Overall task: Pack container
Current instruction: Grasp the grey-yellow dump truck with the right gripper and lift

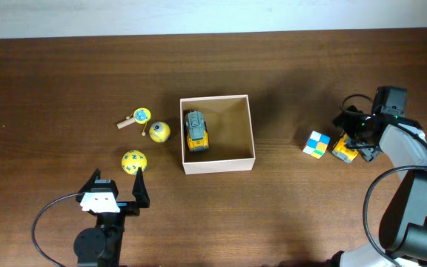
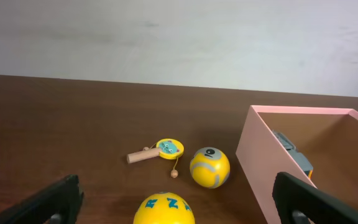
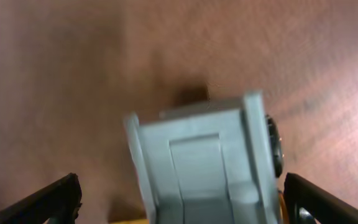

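Container (image 1: pixel 217 165): mid-table (image 1: pixel 50 89), upright, yellow-grey toy truck (image 1: pixel 196 130) inside, by the wall nearest the balls.
Left claw (image 1: pixel 116 185): jaws wide, empty, near a yellow patterned ball (image 1: pixel 133 162).
Right claw (image 3: pixel 182 202): jaws wide, straddling a grey-and-yellow toy vehicle (image 3: pixel 204 162), well apart from the container, puzzle cube (image 1: pixel 316 144) just beside.

- Even, soft light overhead; faint shadows lay on the tabletop (image 1: pixel 65 74).
- Right wrist view was blurred, its close grey toy (image 3: pixel 204 162) out of focus.
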Robot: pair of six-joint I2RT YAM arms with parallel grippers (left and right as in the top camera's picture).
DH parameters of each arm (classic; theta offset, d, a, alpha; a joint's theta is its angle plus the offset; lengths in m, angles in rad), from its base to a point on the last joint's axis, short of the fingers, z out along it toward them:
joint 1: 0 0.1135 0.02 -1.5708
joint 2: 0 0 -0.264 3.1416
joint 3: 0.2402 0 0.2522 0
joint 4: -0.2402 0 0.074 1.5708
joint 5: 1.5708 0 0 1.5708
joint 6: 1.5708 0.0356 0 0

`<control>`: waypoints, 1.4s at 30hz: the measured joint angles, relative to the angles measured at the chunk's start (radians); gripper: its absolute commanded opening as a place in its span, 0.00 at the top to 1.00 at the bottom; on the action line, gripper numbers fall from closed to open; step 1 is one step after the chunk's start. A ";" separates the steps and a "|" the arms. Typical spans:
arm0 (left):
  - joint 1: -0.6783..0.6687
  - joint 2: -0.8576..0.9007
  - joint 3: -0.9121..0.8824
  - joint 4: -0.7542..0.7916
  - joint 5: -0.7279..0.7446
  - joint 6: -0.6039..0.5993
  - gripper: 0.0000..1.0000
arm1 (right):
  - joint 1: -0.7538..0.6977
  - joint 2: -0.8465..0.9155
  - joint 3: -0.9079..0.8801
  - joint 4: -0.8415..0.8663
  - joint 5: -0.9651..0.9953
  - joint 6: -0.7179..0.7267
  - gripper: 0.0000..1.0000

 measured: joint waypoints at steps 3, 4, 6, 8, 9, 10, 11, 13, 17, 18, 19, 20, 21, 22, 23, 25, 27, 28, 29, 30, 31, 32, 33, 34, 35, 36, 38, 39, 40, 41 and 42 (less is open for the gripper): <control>0.000 0.000 0.000 0.000 0.000 0.000 0.01 | 0.000 0.000 0.000 0.050 0.000 -0.048 0.02; 0.000 0.000 0.000 0.000 0.000 0.000 0.01 | 0.000 0.000 0.000 0.061 0.001 -0.069 0.02; 0.000 0.000 0.000 0.000 0.000 0.000 0.01 | 0.000 0.000 0.000 0.069 0.016 -0.105 0.02; 0.000 0.000 0.000 0.000 0.000 0.000 0.01 | 0.000 0.000 0.000 0.060 0.051 -0.144 0.02; 0.000 0.000 0.000 0.000 0.000 0.000 0.01 | 0.000 0.000 0.000 0.047 0.076 -0.166 0.01; 0.000 0.000 0.000 0.000 0.000 0.000 0.01 | 0.000 0.000 0.000 0.036 0.089 -0.179 0.01; 0.000 0.000 0.000 0.000 0.000 0.000 0.01 | 0.000 0.000 0.000 0.019 0.098 -0.190 0.01; 0.000 0.000 0.000 0.000 0.000 0.000 0.01 | 0.000 0.000 0.000 -0.011 0.108 -0.204 0.01; 0.000 0.000 0.000 0.000 0.000 0.000 0.01 | 0.000 0.000 0.000 -0.045 0.119 -0.228 0.01; 0.000 0.000 0.000 0.000 0.000 0.000 0.01 | 0.000 0.000 0.000 -0.049 0.121 -0.233 0.01; 0.000 0.000 0.000 0.000 0.000 0.000 0.01 | 0.000 0.000 0.000 -0.051 0.124 -0.239 0.01; 0.000 0.000 0.000 0.000 0.000 0.000 0.01 | 0.000 0.000 0.000 -0.053 0.126 -0.246 0.01; 0.000 0.000 0.000 0.000 0.000 0.000 0.01 | 0.000 0.000 0.000 -0.053 0.126 -0.250 0.01; 0.000 0.000 0.000 0.000 0.000 0.000 0.01 | 0.000 0.000 0.000 -0.054 0.126 -0.254 0.00; 0.000 0.000 0.000 0.000 0.000 0.000 0.01 | 0.000 0.000 0.000 -0.055 0.126 -0.254 0.00; 0.000 0.000 0.000 0.000 0.000 0.000 0.01 | 0.000 0.000 0.000 -0.055 0.126 -0.257 0.05; 0.000 0.000 0.000 0.000 0.000 0.000 0.01 | 0.000 0.000 0.000 -0.055 0.126 -0.261 0.11; 0.000 0.000 0.000 0.000 0.000 0.000 0.01 | 0.000 0.000 0.000 -0.055 0.127 -0.261 0.15; 0.000 0.000 0.000 0.000 0.000 0.000 0.01 | 0.000 0.000 0.000 -0.055 0.126 -0.261 0.19; 0.000 0.000 0.000 0.000 0.000 0.000 0.01 | 0.000 0.000 0.000 -0.055 0.126 -0.264 0.23; 0.000 0.000 0.000 0.000 0.000 0.000 0.01 | 0.000 0.000 0.000 -0.055 0.126 -0.264 0.27; 0.000 0.000 0.000 0.000 0.000 0.000 0.01 | 0.000 0.000 0.000 -0.055 0.126 -0.268 0.31; 0.000 0.000 0.000 0.000 0.000 0.000 0.01 | 0.000 0.000 0.000 -0.054 0.126 -0.273 0.33; 0.000 0.000 0.000 0.000 0.000 0.000 0.01 | 0.000 0.000 0.000 -0.051 0.124 -0.273 0.34; 0.000 0.000 0.000 0.000 0.000 0.000 0.01 | 0.000 0.000 0.000 -0.048 0.122 -0.271 0.35; 0.000 0.000 0.000 0.000 0.000 0.000 0.01 | 0.000 0.000 0.000 -0.045 0.121 -0.271 0.36; 0.000 0.000 0.000 0.000 0.000 0.000 0.01 | 0.000 0.000 0.000 -0.037 0.112 -0.271 0.36; 0.000 0.000 0.000 0.000 0.000 0.000 0.01 | 0.000 0.000 0.000 -0.034 0.109 -0.272 0.36; 0.000 0.000 0.000 0.000 0.000 0.000 0.01 | 0.000 0.000 0.000 -0.032 0.105 -0.272 0.36; 0.000 0.000 0.000 0.000 0.000 0.000 0.01 | 0.000 0.000 0.000 -0.032 0.103 -0.272 0.36; 0.000 0.000 0.000 0.000 0.000 0.000 0.01 | 0.000 0.000 0.000 -0.032 0.102 -0.272 0.36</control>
